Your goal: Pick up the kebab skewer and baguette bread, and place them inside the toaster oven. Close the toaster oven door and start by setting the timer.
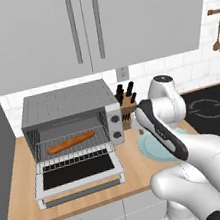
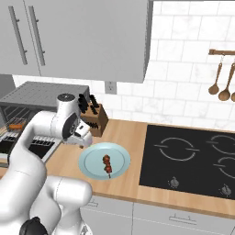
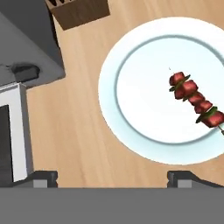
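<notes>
The baguette bread (image 1: 71, 142) lies on the wire rack inside the toaster oven (image 1: 66, 109), whose door (image 1: 80, 175) hangs folded down, open. The kebab skewer (image 3: 194, 99) rests on a pale blue plate (image 3: 131, 109) on the counter to the right of the oven; the right base view shows the skewer (image 2: 107, 165) near the plate's (image 2: 92, 167) middle. My gripper (image 3: 113, 179) hovers above the plate's left rim, between oven and skewer. It is open, its fingertips (image 3: 43, 177) wide apart with nothing between them.
A wooden knife block (image 2: 94, 117) stands behind the plate, beside the oven's two knobs (image 1: 116, 127). A black cooktop (image 2: 193, 156) lies to the right. Wooden spoons (image 2: 219, 87) hang on the tiled wall. Cabinets (image 1: 82, 25) hang above the oven.
</notes>
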Robot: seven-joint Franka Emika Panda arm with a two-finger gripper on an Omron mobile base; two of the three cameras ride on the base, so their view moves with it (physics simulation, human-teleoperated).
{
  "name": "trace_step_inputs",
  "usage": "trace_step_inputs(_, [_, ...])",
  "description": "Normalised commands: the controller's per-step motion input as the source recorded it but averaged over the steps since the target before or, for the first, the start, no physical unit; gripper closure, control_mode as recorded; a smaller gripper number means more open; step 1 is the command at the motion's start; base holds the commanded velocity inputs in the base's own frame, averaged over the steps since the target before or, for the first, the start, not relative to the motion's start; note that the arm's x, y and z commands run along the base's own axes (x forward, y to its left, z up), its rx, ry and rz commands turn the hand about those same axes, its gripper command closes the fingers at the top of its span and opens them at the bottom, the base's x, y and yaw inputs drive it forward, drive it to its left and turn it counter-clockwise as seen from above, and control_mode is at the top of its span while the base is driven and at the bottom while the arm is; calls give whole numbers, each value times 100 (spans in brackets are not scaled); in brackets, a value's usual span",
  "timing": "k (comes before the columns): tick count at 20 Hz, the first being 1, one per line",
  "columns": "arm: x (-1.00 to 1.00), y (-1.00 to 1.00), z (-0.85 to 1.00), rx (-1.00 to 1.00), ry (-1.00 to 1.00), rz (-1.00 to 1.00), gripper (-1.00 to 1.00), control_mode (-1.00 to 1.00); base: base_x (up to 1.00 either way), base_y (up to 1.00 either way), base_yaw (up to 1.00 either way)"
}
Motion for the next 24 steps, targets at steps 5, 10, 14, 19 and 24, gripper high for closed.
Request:
trace_step_inputs(5, [0,-86,-27,-10,2,33,-100,-100,0,0,0])
trace_step_inputs(10, [0,-37,-34,-2,0,23,-100,-100,0,0,0])
trace_step_inputs(14, [1,-28,-34,0,0,20,-100,-100,0,0,0])
trace_step_inputs(19, [19,-20,-31,0,0,14,-100,-100,0,0,0])
trace_step_inputs(24, [29,-3,-25,0,0,7,-100,-100,0,0,0])
